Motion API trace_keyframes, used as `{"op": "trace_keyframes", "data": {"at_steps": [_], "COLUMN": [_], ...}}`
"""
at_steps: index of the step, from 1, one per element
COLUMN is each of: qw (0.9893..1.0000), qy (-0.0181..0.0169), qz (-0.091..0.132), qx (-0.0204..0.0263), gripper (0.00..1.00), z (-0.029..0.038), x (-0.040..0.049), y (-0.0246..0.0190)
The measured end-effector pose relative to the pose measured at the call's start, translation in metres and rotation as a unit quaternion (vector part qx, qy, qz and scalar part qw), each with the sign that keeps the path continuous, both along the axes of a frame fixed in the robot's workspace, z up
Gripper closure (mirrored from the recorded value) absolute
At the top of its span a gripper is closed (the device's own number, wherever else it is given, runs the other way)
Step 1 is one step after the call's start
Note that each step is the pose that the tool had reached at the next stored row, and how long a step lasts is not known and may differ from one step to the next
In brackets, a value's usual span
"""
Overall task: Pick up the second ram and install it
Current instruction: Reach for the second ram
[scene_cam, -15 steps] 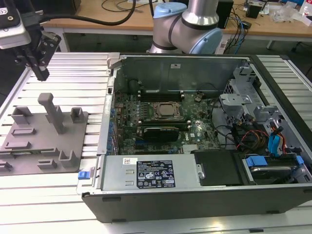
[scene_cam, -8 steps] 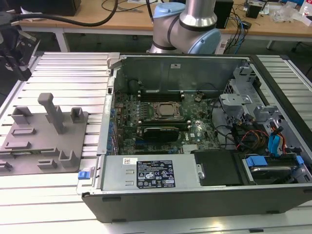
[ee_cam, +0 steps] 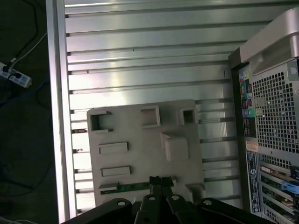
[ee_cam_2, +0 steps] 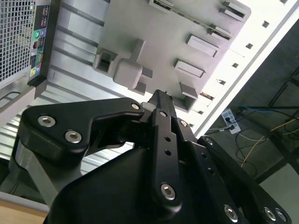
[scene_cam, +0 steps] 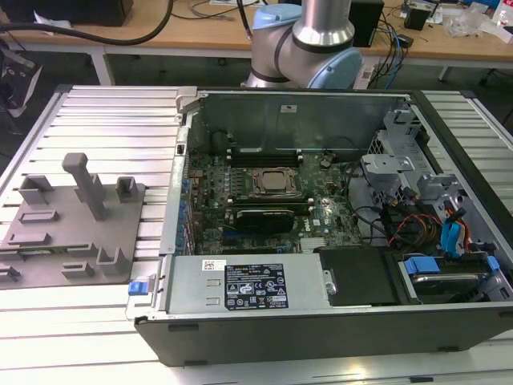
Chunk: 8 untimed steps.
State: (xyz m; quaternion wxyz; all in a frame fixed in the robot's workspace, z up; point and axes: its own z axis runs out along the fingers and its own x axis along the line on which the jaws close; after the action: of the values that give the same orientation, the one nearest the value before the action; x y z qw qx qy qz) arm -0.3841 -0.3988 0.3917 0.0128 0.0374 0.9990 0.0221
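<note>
The second ram is a thin green stick lying flat in a slot along one edge of the grey fixture plate. In the exterior view the ram is a faint green strip near the front of that plate, on the exterior view's left. My gripper hangs well above the plate, its black fingertips off to one side of the ram. The same gripper is seen edge-on in the second wrist view. The fingers are pressed together with nothing between them.
The open computer case lies on the exterior view's right, with the motherboard, black memory slots and processor socket inside. An upright post rises from the fixture. The arm's base stands behind the case.
</note>
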Motion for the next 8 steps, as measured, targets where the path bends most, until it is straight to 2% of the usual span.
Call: {"op": "trace_keyframes", "data": {"at_steps": [8], "qw": [1.0], "qy": [0.0], "qz": [0.0], "qx": [0.0], "gripper": [0.89], "z": [-0.0007], "x": [-0.0152], "y": [0.0]}}
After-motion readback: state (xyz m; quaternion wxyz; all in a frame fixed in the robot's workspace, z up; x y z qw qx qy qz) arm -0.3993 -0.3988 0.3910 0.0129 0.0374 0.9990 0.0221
